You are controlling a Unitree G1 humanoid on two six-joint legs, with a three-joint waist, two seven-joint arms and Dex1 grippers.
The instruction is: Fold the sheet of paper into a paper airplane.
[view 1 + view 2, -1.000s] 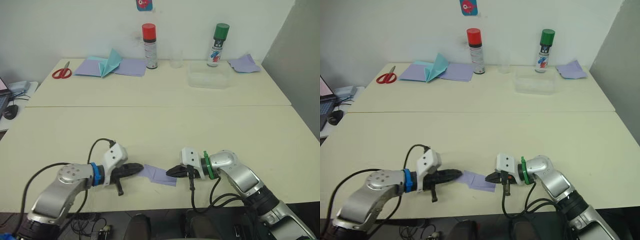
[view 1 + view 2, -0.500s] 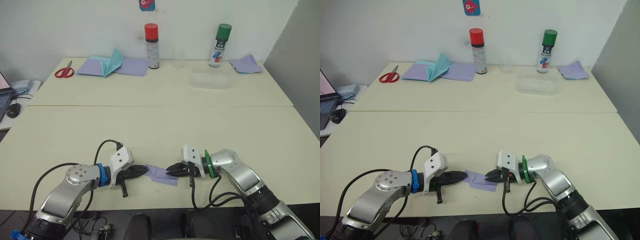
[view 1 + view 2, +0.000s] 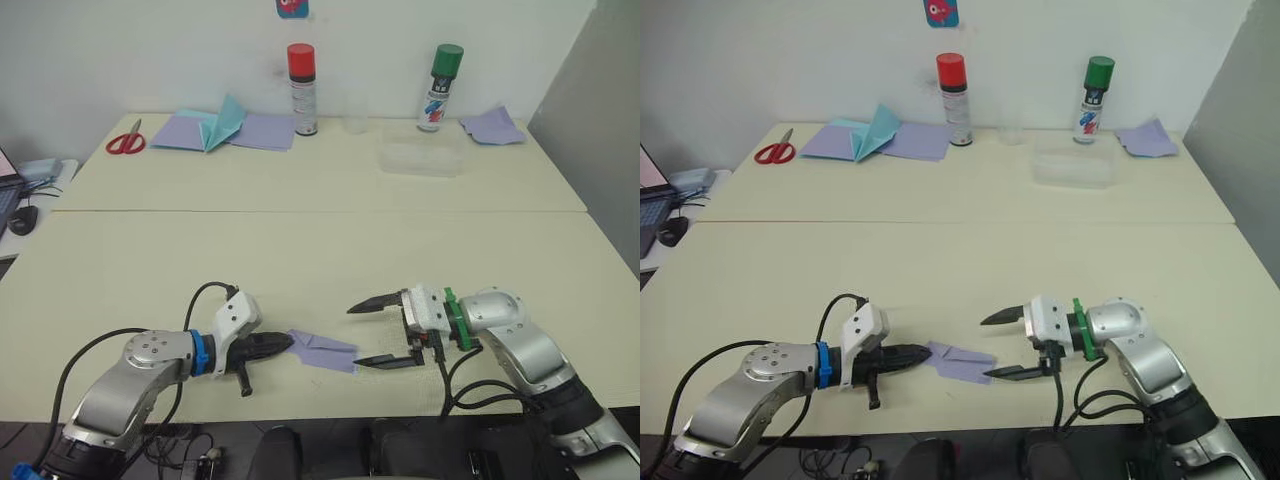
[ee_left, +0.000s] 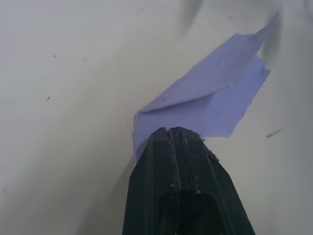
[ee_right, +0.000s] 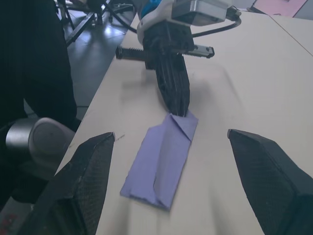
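Observation:
The sheet of paper (image 3: pixel 322 350), lilac and folded into a narrow layered strip, lies flat near the table's front edge. My left gripper (image 3: pixel 285 343) is shut on its left end. In the left wrist view the closed fingertips (image 4: pixel 168 132) cover the paper's near corner (image 4: pixel 210 98). My right gripper (image 3: pixel 354 337) stands wide open just right of the strip and touches nothing. The right wrist view shows its fingers (image 5: pixel 88 191) spread to either side, with the paper (image 5: pixel 161 156) and the left gripper's tip (image 5: pixel 180 108) beyond them.
Along the far edge lie red scissors (image 3: pixel 124 143), flat lilac sheets (image 3: pixel 260 130), a teal folded paper (image 3: pixel 225 122), a red-capped can (image 3: pixel 300 90), a clear cup (image 3: pixel 354 118), a clear tray (image 3: pixel 418 158), a green-capped can (image 3: pixel 438 88) and crumpled lilac paper (image 3: pixel 490 126).
My right gripper has opened, let go of the paper's right end and drawn back to the right. The left gripper keeps its hold; the paper now lies flat.

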